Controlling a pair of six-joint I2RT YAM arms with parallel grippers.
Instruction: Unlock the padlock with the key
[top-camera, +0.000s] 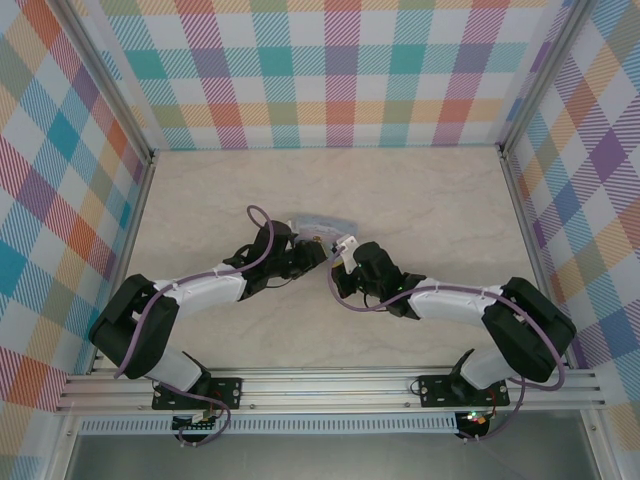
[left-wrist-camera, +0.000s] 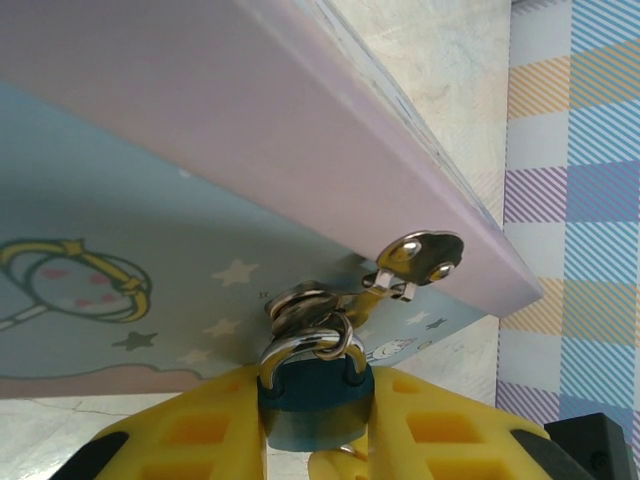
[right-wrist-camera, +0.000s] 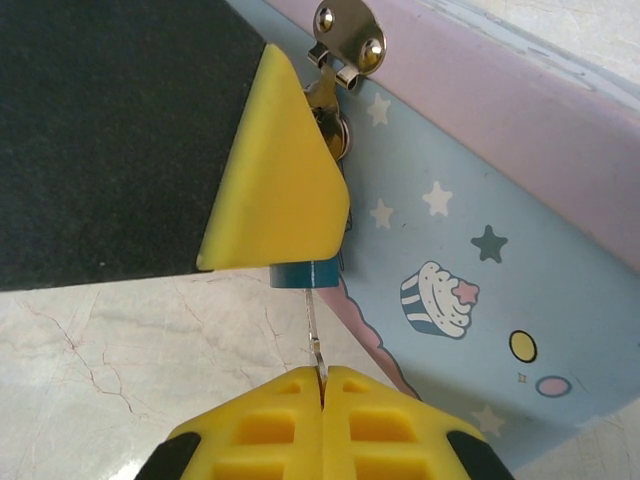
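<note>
At tin (left-wrist-camera: 150, 250) hasp (left-wrist-camera: 420, 255): padlock (left-wrist-camera: 315, 410), teal body, silvery shackle, between left fingers (left-wrist-camera: 200, 432).

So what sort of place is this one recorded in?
Most likely a purpose-built robot test cell: plaid-printed panel walls box in a marble-look tabletop, and the left arm and right arm are bolted to an aluminium rail at its near edge.
</note>
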